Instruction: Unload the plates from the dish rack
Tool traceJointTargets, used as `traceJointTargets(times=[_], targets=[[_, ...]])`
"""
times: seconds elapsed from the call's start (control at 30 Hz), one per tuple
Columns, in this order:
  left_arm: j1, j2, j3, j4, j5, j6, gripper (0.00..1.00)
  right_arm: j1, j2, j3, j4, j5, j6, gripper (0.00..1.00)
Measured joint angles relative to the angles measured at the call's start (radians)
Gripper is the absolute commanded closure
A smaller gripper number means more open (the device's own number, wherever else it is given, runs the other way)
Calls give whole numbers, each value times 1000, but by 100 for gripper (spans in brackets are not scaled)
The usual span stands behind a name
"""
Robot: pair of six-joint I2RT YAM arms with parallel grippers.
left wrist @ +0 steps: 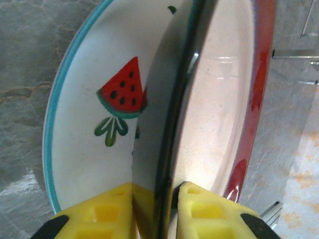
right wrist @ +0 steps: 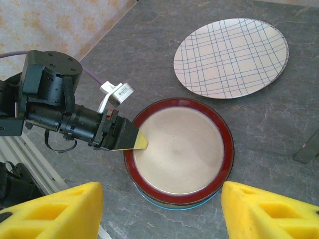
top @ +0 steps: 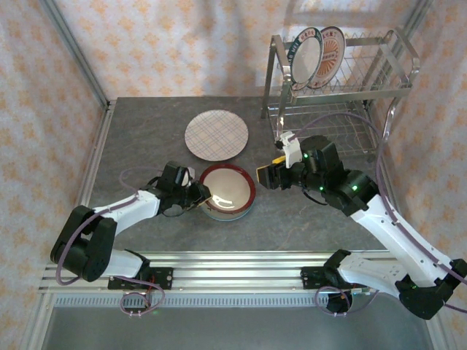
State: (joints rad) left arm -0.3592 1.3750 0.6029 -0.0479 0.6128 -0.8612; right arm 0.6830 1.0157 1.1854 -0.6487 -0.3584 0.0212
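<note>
**Red-rimmed plate down on the stack, two plates left in the rack**

From above, we see the rack at the far right of the counter, with two plates standing on edge in its upper shelf. A plaid plate lies flat by itself near the middle. Nearer the arms, the red-rimmed plate sits on top of another plate. The left tool is at its left rim, and the right tool hovers just beside its right edge.

At the left wrist, the yellow fingers straddle the dark edge of the red-rimmed plate, one above and one below. The watermelon plate lies underneath. We cannot tell whether the pads are pressing on the rim or standing just off it.

At the right wrist, the right tool has its fingers wide apart and holds nothing. It looks down on the stack and the plaid plate.

We judge these plates to be stiff, glazed and slippery, fairly heavy, and easy to chip. The rim is the place to take hold, pinched squarely. Those in the rack are best gripped at the top edge.
</note>
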Motion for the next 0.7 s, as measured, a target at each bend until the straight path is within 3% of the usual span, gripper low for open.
traceJointTargets(times=[0.4,0.7], targets=[[0,35,60,-146,-21,78,74,2,11,15,2,57,0,35],[0,89,116,-246,-47,130,64,2,28,57,3,109,0,34]])
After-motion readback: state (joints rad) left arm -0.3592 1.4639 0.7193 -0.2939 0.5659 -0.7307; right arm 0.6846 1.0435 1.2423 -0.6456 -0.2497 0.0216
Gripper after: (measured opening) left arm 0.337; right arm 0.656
